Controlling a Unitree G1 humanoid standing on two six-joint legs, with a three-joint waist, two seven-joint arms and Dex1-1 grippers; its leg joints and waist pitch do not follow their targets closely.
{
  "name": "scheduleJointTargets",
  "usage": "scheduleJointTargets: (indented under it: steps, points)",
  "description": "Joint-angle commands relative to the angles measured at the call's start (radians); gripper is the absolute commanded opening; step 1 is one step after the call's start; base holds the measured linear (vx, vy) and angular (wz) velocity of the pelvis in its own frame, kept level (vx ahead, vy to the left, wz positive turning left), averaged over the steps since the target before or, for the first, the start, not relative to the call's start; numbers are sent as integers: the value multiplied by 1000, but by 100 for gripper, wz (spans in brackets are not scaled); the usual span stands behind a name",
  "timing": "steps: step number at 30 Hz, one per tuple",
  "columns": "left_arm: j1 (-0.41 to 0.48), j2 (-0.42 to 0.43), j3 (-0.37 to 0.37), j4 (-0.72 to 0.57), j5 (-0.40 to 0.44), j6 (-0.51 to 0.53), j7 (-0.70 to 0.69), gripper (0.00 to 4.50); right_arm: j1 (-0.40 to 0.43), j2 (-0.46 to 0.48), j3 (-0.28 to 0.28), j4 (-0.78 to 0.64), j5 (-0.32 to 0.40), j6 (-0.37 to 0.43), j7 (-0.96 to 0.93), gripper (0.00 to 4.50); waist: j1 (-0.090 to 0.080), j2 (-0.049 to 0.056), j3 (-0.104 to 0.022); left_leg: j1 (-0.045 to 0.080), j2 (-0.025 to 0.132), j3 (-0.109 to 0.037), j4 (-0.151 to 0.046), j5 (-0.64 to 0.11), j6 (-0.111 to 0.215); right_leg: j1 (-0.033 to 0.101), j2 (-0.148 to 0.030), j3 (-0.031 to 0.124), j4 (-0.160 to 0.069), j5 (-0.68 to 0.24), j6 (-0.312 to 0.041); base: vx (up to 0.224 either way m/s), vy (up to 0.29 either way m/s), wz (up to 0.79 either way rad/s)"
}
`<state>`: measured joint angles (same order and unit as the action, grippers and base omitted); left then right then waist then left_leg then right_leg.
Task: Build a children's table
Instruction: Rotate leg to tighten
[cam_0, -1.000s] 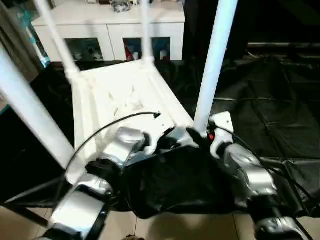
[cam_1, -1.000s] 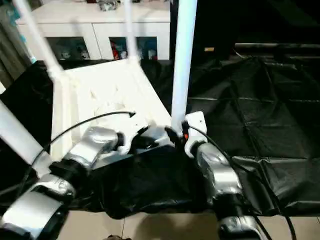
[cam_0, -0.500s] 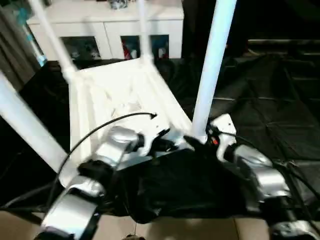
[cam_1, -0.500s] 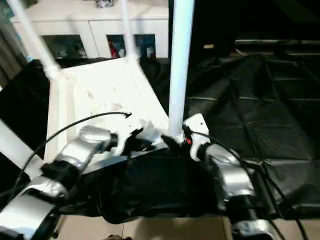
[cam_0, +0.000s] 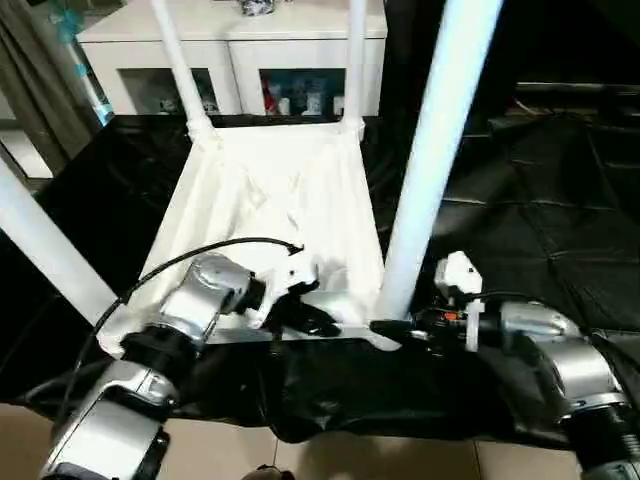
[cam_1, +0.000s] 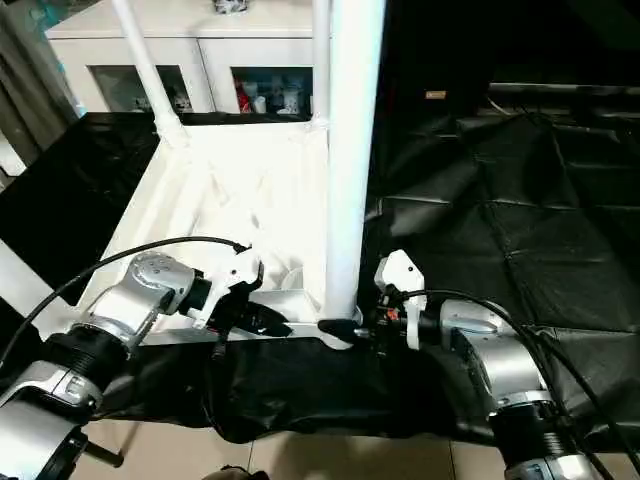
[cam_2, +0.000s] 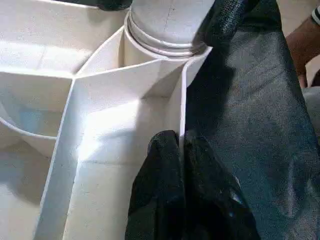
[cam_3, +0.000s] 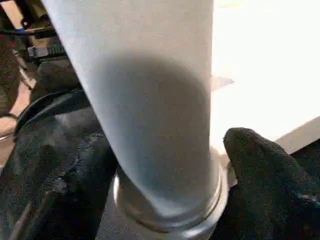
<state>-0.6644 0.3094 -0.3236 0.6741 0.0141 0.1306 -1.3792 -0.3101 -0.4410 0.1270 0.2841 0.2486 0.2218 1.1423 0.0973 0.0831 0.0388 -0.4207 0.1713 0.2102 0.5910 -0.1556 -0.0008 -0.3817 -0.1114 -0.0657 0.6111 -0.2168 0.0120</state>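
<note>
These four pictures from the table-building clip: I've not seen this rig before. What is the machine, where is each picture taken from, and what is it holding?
It is a humanoid robot with two silver arms, each ending in a gripper with two black fingers. The two wide pictures come from a stereo camera on its head, looking down over the forearms. The two close-ups come from cameras on its wrists.

On a surface covered in black sheeting lies a white tabletop, upside down, ribs showing, with four white legs standing up from its corners.

The left gripper is shut, pinching the tabletop's thin near edge wall, as the left wrist view shows. The right gripper is at the base of the nearest leg; one black finger lies against the leg's flared end. White cabinets stand behind.
</note>
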Motion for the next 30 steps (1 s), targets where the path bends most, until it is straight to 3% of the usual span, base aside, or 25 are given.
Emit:
scheduleJointTargets:
  steps: [1,7,11,15,18,20,24,26,28,29,30]
  points:
    - [2,4,-20,-34,-18,3,-59,0,5,-7,10,-29,22,11,17,322,-5,-15,-63,42,67,-33,-73,-239,59,26,-53,36,-64,-39,-265,0,0,0]
    - [9,-3,-20,-40,-19,3,-44,0,15,-4,22,-41,28,25,29,278,-4,-16,-62,44,69,-34,-75,-252,54,24,-53,36,-68,-94,-259,0,0,0]
    - [8,-21,-14,-25,-9,-2,6,0,30,9,15,-44,31,30,15,250,-2,-19,-64,44,68,-33,-73,-240,54,24,-54,37,-66,-79,-259,0,0,0]
    - [-17,-74,13,37,17,1,159,0,41,71,-5,-1,-15,4,-141,238,-5,-25,-60,43,67,-35,-75,-260,41,22,-56,38,-72,-126,-247,0,0,0]
    - [-36,-117,28,73,32,16,264,0,21,134,-15,87,-94,-33,-329,238,-19,-24,-55,45,64,-38,-82,-325,0,18,-58,38,-82,-230,-224,0,0,0]
    - [-53,-151,43,101,39,23,348,0,10,182,-30,122,-106,-25,-425,236,-36,-31,-48,43,60,-44,-90,-393,-34,20,-58,37,-90,-331,-192,0,0,0]
    - [-82,-216,68,139,41,33,479,0,-21,274,-63,178,-120,-6,-604,235,-56,-31,-39,61,58,-52,-93,-516,-70,5,-60,39,-112,-476,-152,0,0,0]
    - [-92,-253,70,150,48,30,537,0,-48,325,-77,217,-135,-3,-700,235,-64,-29,-41,65,56,-55,-93,-538,-81,1,-59,39,-116,-491,-141,0,0,0]
    - [-94,-278,66,153,53,27,558,0,-68,361,-78,242,-137,-7,-734,235,-70,-28,-41,60,56,-57,-97,-539,-77,4,-56,38,-116,-471,-135,0,0,0]
    - [-91,-288,62,149,50,27,549,0,-73,375,-73,241,-128,-14,-714,235,-69,-20,-42,61,56,-57,-98,-542,-76,4,-56,38,-115,-461,-135,0,0,0]
    - [-89,-294,58,147,49,24,539,0,-75,384,-66,237,-120,-21,-690,290,-70,-24,-44,59,57,-56,-100,-541,-68,6,-54,38,-116,-430,-136,0,0,0]
